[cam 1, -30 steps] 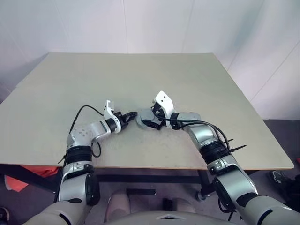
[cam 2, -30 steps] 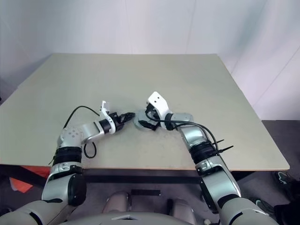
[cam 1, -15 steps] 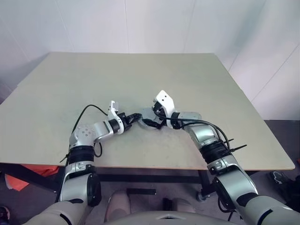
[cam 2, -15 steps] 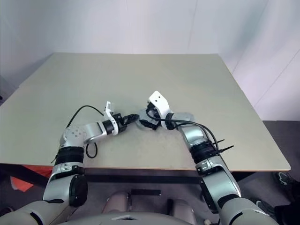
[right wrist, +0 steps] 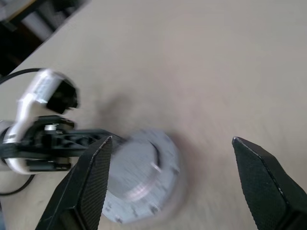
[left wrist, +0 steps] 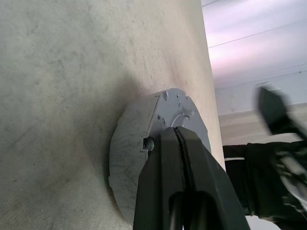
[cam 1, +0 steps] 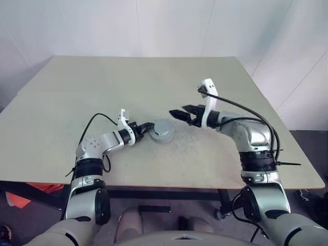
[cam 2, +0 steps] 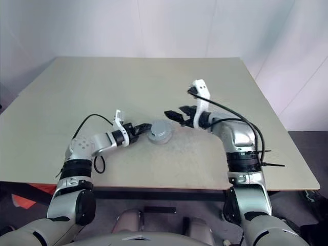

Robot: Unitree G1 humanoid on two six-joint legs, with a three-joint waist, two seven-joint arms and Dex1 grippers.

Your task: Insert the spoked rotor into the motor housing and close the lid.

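Desk (cam 1: 77, 87) first, pale and bare apart from 1 grey round assembly near its front middle. On the left, the left gripper (cam 1: 148, 125) is pointing rightward with its 2 fingers pressed fully together, holding nothing, its tip resting against the left edge of the lid (cam 1: 163, 130). The lid is lying flat on the motor housing (left wrist: 127, 160), whose grey side wall is showing beneath it; the rotor is presumably sitting inside, hidden. To the right, the right gripper (cam 1: 179, 111) is hovering above the desk with its fingers spread wide and empty, pointing left toward the lid from just beside it. So the left gripper is the nearer one, already touching, and the lid is lying between both grippers.
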